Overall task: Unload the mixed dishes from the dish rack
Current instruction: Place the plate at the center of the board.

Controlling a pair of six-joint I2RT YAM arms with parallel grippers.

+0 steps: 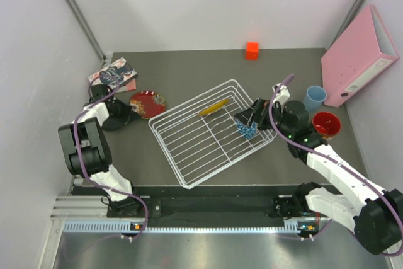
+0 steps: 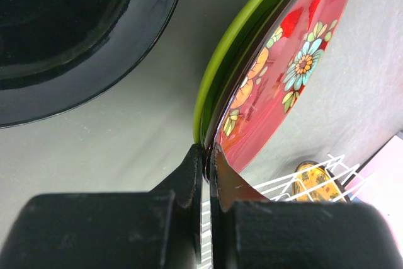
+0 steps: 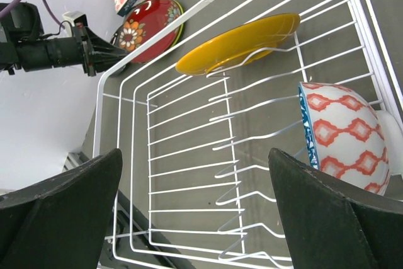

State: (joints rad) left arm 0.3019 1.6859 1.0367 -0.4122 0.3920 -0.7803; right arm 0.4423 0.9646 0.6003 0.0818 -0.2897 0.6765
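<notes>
The white wire dish rack (image 1: 195,149) sits mid-table. In it a yellow plate (image 1: 214,106) leans on the tines, and a blue patterned bowl (image 3: 346,137) stands on edge at its right end. My right gripper (image 3: 195,155) hangs wide open over the rack, the bowl just outside its right finger. Left of the rack, a red flowered plate (image 2: 289,61) lies on a lime green plate (image 2: 217,86), with a black plate (image 2: 69,29) beside them. My left gripper (image 2: 208,150) is shut, its tips at the rims of the two stacked plates. A light blue cup (image 1: 314,97) and a dark mug (image 1: 326,124) with a red inside stand right of the rack.
A pink binder (image 1: 359,58) leans at the back right. An orange-red cube (image 1: 252,50) sits at the table's far edge. A patterned booklet (image 1: 113,75) lies in the back left corner. Grey walls close in both sides.
</notes>
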